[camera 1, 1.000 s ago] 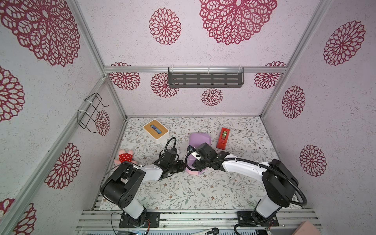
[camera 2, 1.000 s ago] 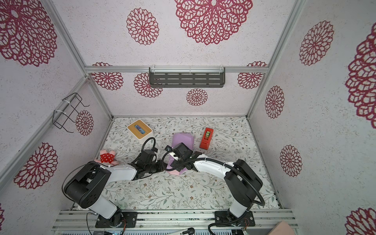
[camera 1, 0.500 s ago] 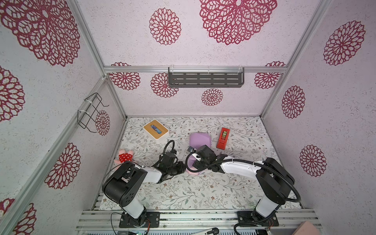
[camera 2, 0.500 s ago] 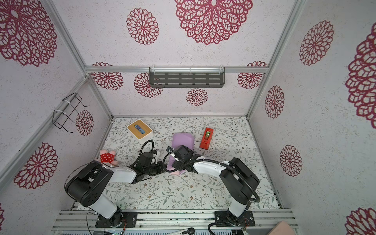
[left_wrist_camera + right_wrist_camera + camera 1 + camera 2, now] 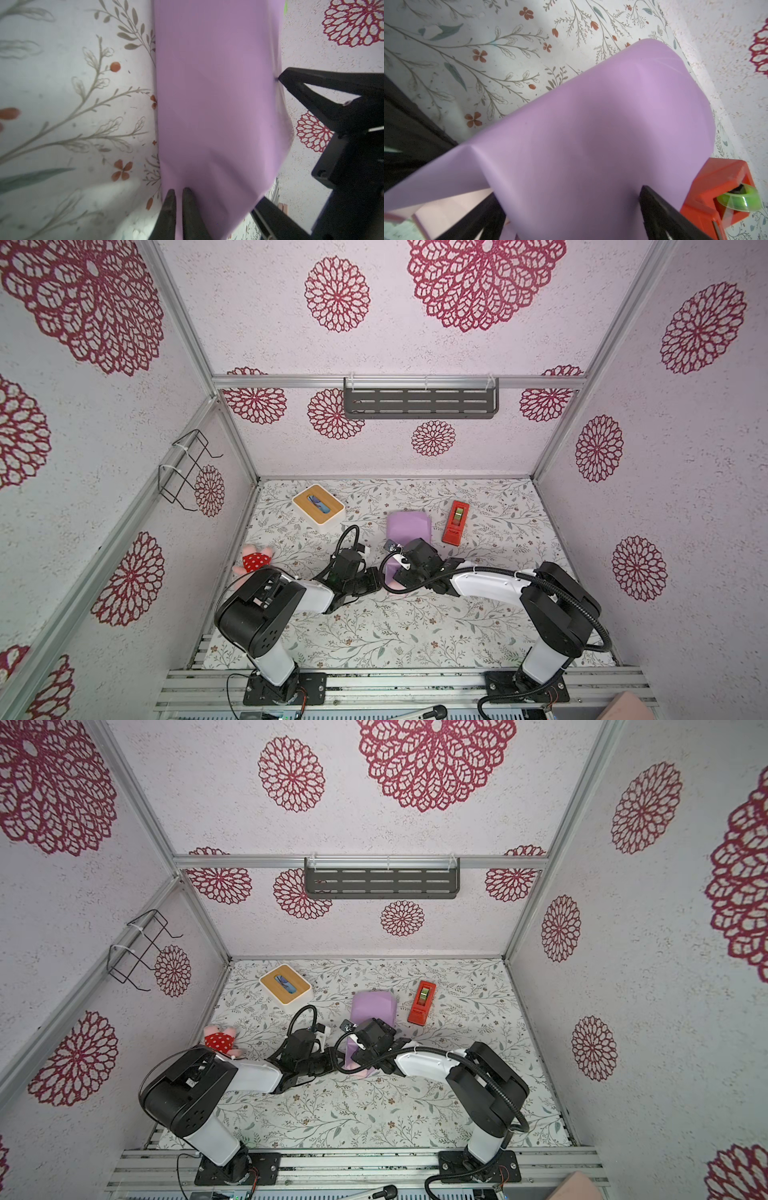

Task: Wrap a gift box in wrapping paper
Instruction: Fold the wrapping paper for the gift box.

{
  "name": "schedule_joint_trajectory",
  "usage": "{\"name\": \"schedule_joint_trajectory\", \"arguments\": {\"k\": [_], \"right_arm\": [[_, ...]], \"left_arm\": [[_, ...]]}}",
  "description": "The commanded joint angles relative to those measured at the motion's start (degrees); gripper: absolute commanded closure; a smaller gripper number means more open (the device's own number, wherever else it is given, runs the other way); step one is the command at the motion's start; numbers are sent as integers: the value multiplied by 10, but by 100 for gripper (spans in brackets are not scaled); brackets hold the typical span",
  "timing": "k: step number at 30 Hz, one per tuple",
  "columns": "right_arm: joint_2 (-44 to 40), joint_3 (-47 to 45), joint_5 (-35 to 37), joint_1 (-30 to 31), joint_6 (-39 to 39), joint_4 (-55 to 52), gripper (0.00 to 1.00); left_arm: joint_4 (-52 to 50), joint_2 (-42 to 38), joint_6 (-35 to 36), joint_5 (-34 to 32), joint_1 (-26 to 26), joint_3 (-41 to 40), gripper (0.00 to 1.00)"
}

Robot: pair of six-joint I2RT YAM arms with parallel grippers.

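Lilac wrapping paper (image 5: 407, 526) stands folded up in a boxy shape near the middle of the table (image 5: 415, 626) in both top views, and we cannot see the gift box under it. Just to its right lies a red tape dispenser (image 5: 455, 522). A white box with a wooden top (image 5: 318, 504) sits toward the far left corner, and a pink plush toy (image 5: 255, 560) lies by the left edge. Both arms meet at the near end of the paper: the left pincer (image 5: 374, 578) comes in low from the side, the right pincer (image 5: 409, 566) from above.

From the left wrist we see the paper's lilac side (image 5: 218, 114) rising from the table. The left pincer's 2 fingers (image 5: 169, 207) are drawn almost together close to where the paper meets the table, and it looks pinched on the sheet. The right pincer points down, with 1 fingertip (image 5: 280, 78) touching the paper's top.

From the right wrist we see that pincer's 2 fingers (image 5: 660, 216) spread wide, with the lilac hump running between them. A pale pink face (image 5: 436, 212) shows under a lifted flap, and the dispenser (image 5: 716, 187) stands just beside
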Motion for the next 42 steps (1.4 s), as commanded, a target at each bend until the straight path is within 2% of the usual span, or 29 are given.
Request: {"name": "schedule_joint_trajectory", "arguments": {"k": [1,21,29,35,42], "right_arm": [[0,-4,-1,2,7,16,1],[11,-20,-22,2,24,46,1],[-31,-24,-50,-6,41,27,1],[-87,-34,-97,-20,65,-19,1],[-134,-38,-237,-96,129,-7,1]], "left_arm": [[27,7,-14,5,-6,11,88],[65,32,-39,12,-15,26,89],[43,29,-36,1,-15,27,88],[16,18,-20,-4,-15,29,88],[-2,13,-10,-8,-15,34,89]]}}
